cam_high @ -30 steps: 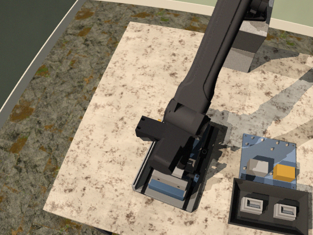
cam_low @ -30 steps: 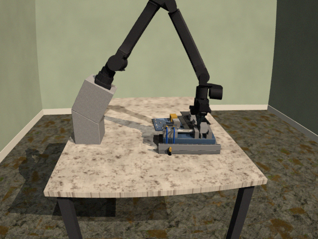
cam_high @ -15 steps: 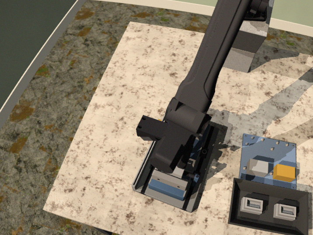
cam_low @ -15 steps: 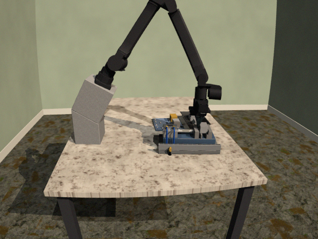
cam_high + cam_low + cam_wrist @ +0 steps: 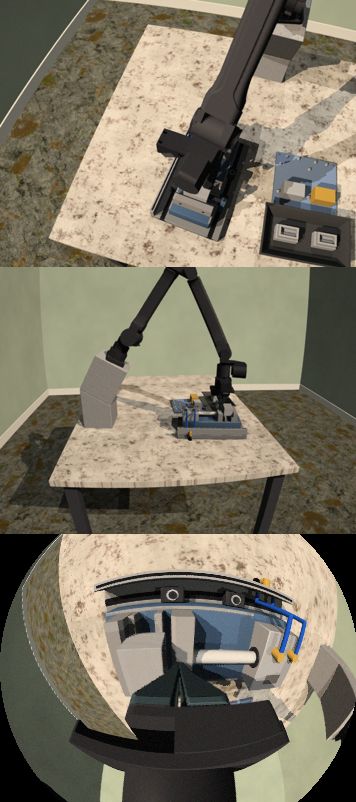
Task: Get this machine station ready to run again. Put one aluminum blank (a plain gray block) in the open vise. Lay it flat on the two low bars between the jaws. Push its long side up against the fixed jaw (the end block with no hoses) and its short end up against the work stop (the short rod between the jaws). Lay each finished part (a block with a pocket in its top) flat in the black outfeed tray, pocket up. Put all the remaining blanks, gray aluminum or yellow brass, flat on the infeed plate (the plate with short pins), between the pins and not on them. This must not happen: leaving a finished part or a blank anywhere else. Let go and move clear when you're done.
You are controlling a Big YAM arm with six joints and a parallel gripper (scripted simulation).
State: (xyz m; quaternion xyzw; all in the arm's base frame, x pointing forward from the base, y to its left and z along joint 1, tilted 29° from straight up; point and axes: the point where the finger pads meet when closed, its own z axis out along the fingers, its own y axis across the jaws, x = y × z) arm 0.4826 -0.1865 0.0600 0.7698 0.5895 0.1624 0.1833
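Beneath the black wrist in the top view, the end effector point(image 5: 211, 183) point(image 5: 221, 407) point(image 5: 179, 667) is mostly hidden over the blue-and-gray metal vise point(image 5: 201, 230) point(image 5: 212, 424) point(image 5: 215, 634). Just toward the lower edge from it, a plain gray aluminum blank point(image 5: 198, 194) point(image 5: 228, 409) point(image 5: 141, 665) sits beside the gray fixed jaw point(image 5: 192, 204) point(image 5: 234, 416) point(image 5: 114, 634). Well to its right on the speckled cream counter point(image 5: 129, 129) point(image 5: 143, 453) point(image 5: 200, 554), the blue pinned infeed plate point(image 5: 292, 170) point(image 5: 180, 404) carries another gray block point(image 5: 293, 190) point(image 5: 197, 403) and a yellow brass blank point(image 5: 322, 196) point(image 5: 194, 398). Farther down on that side, the black outfeed tray point(image 5: 309, 213) point(image 5: 207, 402) holds one pale pocketed part point(image 5: 286, 233) and a second pale pocketed part point(image 5: 324, 240), pockets up.

Seen from the exterior, the end effector points down into the vise. Right of its tips, the aluminum blank rises above the jaws; it is perhaps tilted, though the small view makes that hard to judge. Plate and tray lie behind the end effector.

From the wrist, its dark fingertips are pressed together with nothing between them, in front of the gray moving jaw point(image 5: 220, 416) point(image 5: 183, 639). Immediately left of them is the aluminum blank, while the white cylindrical rod point(image 5: 206, 412) point(image 5: 225, 656) and blue hoses point(image 5: 186, 417) point(image 5: 300, 639) lie to their right.
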